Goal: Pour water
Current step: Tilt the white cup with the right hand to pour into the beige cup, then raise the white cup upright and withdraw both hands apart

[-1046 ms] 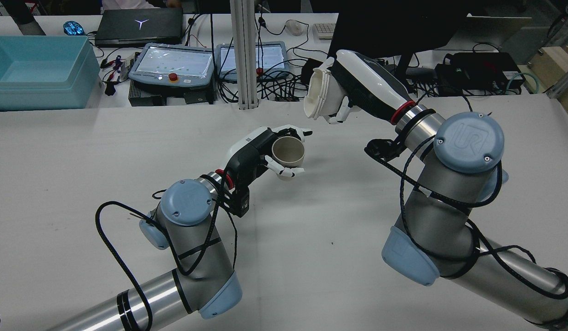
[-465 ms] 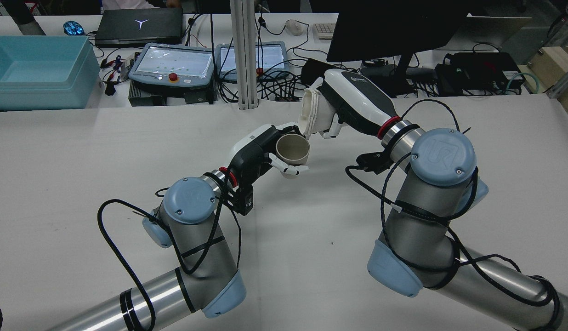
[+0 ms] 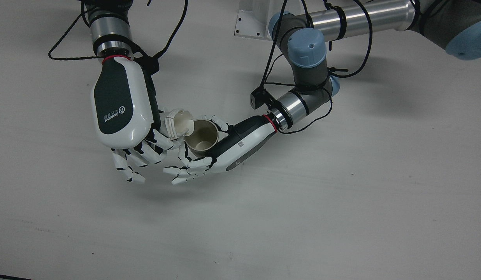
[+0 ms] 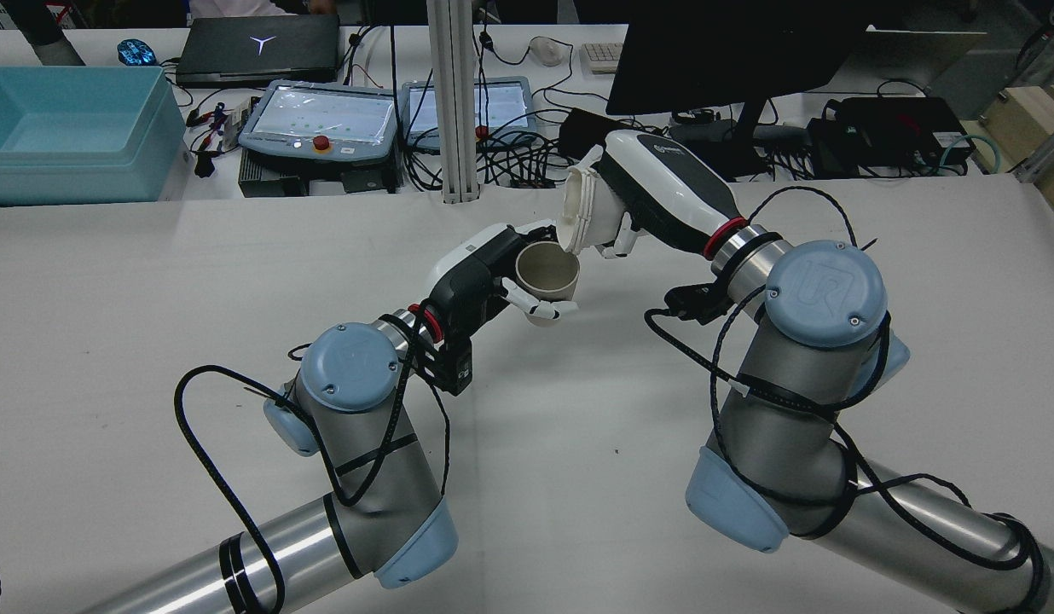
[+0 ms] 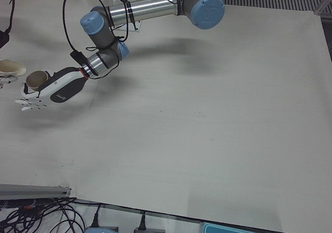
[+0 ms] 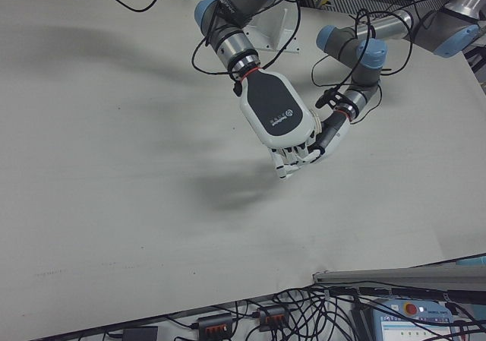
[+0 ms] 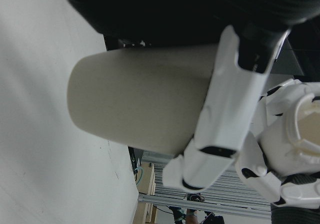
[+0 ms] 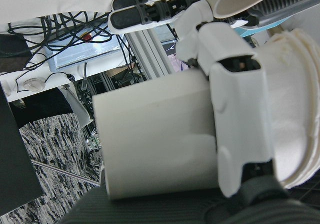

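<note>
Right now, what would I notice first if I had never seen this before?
Two big robot hands meeting in the middle of the white table. The right hand tips a white cup so its mouth leans over a tan cup, which the left hand holds upright just below. Behind them, at the back edge, sits a bright blue bin among screens and tangled cables.

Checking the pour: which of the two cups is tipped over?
The white cup in the right hand: it is tilted, mouth at the rim of the tan cup, which the left hand holds upright.
</note>
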Controlling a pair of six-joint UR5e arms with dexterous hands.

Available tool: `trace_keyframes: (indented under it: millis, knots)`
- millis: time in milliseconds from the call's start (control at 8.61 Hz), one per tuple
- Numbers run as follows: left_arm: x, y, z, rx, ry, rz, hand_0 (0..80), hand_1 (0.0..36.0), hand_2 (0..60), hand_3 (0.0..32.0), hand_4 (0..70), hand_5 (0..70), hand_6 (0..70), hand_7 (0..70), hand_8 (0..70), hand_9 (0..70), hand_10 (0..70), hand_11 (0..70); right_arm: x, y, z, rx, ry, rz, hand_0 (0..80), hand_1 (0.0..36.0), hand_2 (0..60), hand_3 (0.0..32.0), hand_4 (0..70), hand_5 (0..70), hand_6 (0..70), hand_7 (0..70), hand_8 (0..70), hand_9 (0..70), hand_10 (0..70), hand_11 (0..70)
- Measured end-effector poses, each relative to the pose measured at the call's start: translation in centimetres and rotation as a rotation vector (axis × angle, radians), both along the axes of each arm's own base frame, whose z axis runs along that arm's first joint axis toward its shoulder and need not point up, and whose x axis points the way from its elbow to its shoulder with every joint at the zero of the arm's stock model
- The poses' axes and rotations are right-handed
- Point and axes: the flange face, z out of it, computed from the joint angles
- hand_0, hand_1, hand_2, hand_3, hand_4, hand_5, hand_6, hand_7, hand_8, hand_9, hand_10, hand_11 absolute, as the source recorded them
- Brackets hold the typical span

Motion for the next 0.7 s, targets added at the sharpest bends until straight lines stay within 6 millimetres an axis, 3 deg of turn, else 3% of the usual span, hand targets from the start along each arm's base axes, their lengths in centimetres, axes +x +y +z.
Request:
trace_keyframes:
  millis: [349,465,697]
  knots:
    - [-2.1,0.4,-1.6,0.006,0.018,-0.004,80.0,36.0,60.0,0.0,39.4,70.0,21.0,14.8,12.3,5.8,6.3,13.4,2.0,-0.4,1.0,-0.044,-0.107,-0.007,80.0,36.0,60.0,0.0,45.9,31.5,70.0,70.0,56.4,70.0,29.9,46.9]
    - [-2.6,0.4,-1.9,0.005,0.021,-0.005,80.0,36.0,60.0,0.0,39.3,70.0,20.8,14.7,12.3,5.8,6.4,13.6,3.6,-0.8,1.4,-0.062,-0.159,0.001,80.0,36.0,60.0,0.0,43.6,31.8,70.0,70.0,56.9,70.0,31.2,48.6]
    - [-3.3,0.5,-1.1,-0.007,0.02,-0.005,80.0,36.0,60.0,0.0,39.6,70.0,20.7,14.6,12.4,5.9,6.4,13.6,8.9,-1.4,2.3,-0.084,-0.275,0.041,80.0,36.0,60.0,0.0,41.5,32.3,70.0,70.0,57.7,70.0,34.8,53.3]
